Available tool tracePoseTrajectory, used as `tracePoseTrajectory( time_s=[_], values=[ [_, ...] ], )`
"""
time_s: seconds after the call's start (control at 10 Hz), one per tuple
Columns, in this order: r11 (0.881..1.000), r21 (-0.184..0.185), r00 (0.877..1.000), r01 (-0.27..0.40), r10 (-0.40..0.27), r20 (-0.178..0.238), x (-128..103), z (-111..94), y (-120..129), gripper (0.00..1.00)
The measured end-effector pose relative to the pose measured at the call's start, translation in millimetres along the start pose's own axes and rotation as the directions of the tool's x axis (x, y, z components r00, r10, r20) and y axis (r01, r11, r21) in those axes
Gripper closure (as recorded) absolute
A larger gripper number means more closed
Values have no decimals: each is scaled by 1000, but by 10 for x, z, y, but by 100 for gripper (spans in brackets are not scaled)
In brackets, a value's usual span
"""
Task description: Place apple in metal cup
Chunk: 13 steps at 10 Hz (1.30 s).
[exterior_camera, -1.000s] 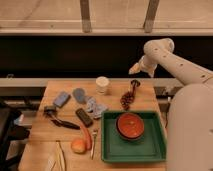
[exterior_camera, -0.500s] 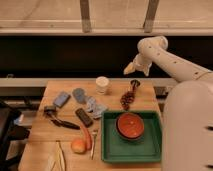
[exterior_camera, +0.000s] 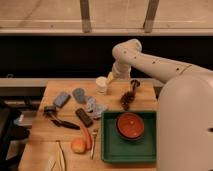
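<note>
The apple (exterior_camera: 77, 145), small and yellow-orange, lies near the table's front left, touching the carrot (exterior_camera: 86, 136). The metal cup (exterior_camera: 135, 84), small and dark, stands at the back right of the table, just behind a dark reddish bunch (exterior_camera: 127, 100). My gripper (exterior_camera: 110, 78) hangs at the back of the table, right beside the white cup (exterior_camera: 102, 84) and left of the metal cup. It is far from the apple.
A green tray (exterior_camera: 112, 150) with a red bowl (exterior_camera: 130, 125) fills the front right. Blue-grey items (exterior_camera: 62, 98), crumpled plastic (exterior_camera: 95, 106), a dark bar (exterior_camera: 84, 116) and a black tool (exterior_camera: 60, 120) lie across the left half of the wooden table (exterior_camera: 45, 137).
My arm has swung left along the back of the table, from past the metal cup to beside the white cup. The objects on the table have not moved.
</note>
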Motion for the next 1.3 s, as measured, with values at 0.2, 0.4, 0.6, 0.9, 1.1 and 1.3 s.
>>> tracePoseTrajectory(
  time_s=[0.2, 0.4, 0.6, 0.9, 1.1, 1.3],
  values=[
    [996, 2, 995, 86, -85, -53, 405, -35, 277, 20],
    [986, 5, 982, 169, -168, -91, 712, -96, 395, 20],
    [983, 5, 978, 186, -184, -97, 761, -106, 420, 20],
    [981, 4, 976, 195, -193, -97, 752, -103, 435, 20],
    [964, -19, 957, 264, -264, -120, 820, -15, 629, 20],
    [949, -57, 940, 309, -314, -131, 1032, 42, 845, 20]
  ],
)
